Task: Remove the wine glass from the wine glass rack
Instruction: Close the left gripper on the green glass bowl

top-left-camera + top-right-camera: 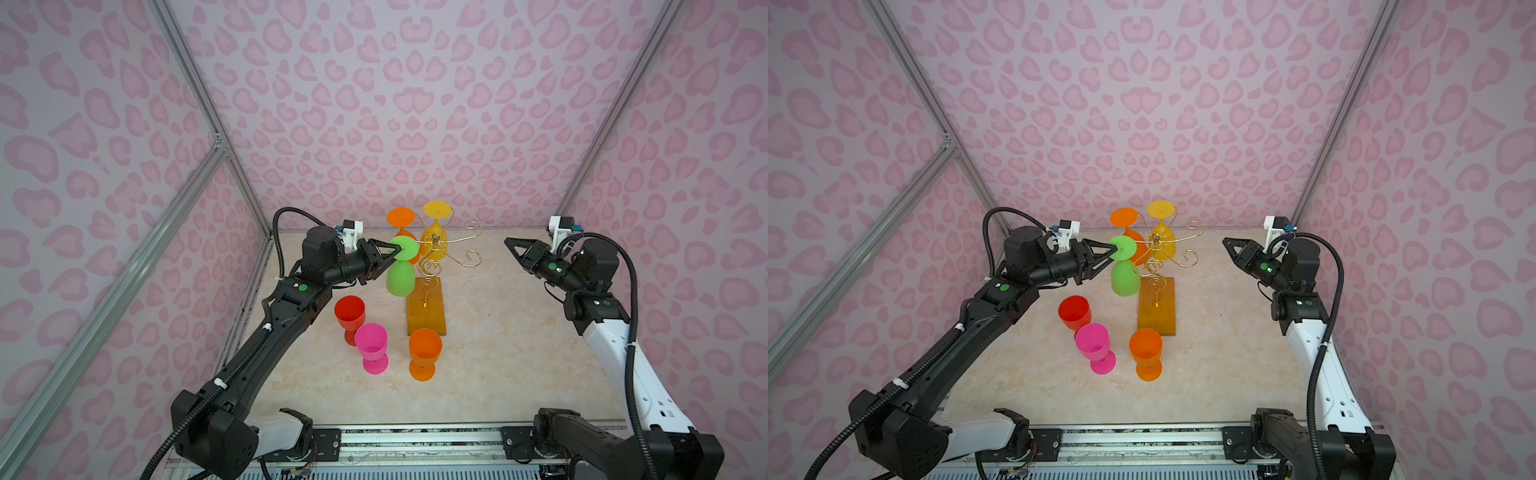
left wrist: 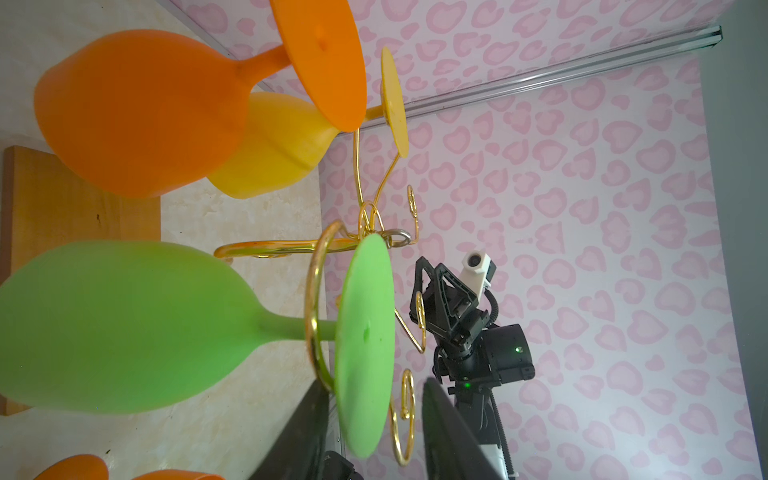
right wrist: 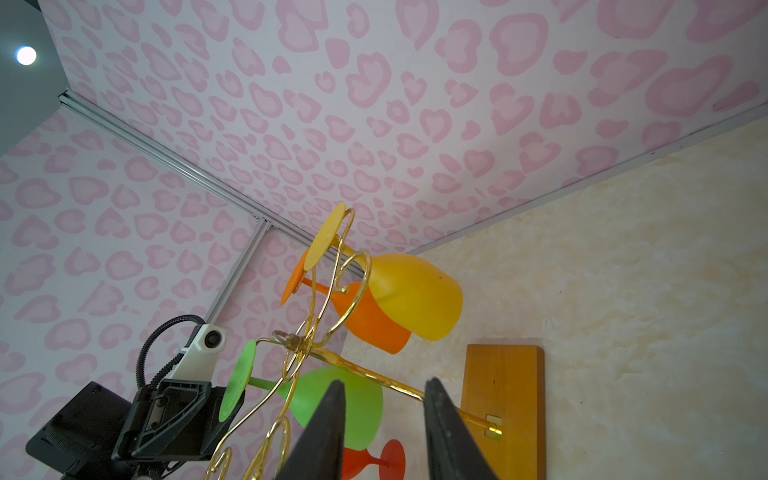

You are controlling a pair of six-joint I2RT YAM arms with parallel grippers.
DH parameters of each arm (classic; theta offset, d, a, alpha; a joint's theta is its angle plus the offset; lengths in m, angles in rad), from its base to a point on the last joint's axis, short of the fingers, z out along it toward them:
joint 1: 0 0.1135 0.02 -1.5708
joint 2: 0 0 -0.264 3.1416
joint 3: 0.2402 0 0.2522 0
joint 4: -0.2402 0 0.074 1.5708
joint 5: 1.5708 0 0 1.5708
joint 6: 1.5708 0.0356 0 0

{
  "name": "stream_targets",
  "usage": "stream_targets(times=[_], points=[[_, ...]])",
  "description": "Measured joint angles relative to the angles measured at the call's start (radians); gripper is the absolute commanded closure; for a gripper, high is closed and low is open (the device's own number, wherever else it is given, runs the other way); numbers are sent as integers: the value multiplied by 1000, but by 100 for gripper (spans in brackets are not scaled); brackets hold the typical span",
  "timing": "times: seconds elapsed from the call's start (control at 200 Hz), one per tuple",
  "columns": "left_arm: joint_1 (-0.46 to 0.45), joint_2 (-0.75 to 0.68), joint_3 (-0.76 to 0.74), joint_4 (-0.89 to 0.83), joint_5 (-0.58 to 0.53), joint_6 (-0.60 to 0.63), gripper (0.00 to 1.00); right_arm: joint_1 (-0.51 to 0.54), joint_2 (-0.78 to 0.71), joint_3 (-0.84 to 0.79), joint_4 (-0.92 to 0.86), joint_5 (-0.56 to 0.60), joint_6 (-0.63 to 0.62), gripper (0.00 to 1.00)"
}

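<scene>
The green wine glass [image 1: 400, 277] hangs upside down from the gold rack [image 1: 426, 316], on its left side. The left end effector [image 1: 397, 250] is part open, fingers astride the glass's foot, not clamped. The right end effector [image 1: 508, 242] hovers well apart, part open and empty.

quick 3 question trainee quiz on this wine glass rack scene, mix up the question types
1. True or false: the right gripper is holding a glass.
2. How many glasses hang upside down on the wine glass rack?
3. Between the fingers of the left gripper sits the foot of which glass? A yellow glass, B green wine glass, C pink glass.
Key: 1 false, its jaws stand open and empty. 2 three. 3 B.
</scene>
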Motion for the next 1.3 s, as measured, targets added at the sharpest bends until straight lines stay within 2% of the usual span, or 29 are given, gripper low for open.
stream_targets(times=[1.3], points=[[14, -12, 0, 31, 18, -34, 63, -26, -6, -35, 9, -15, 10, 67]])
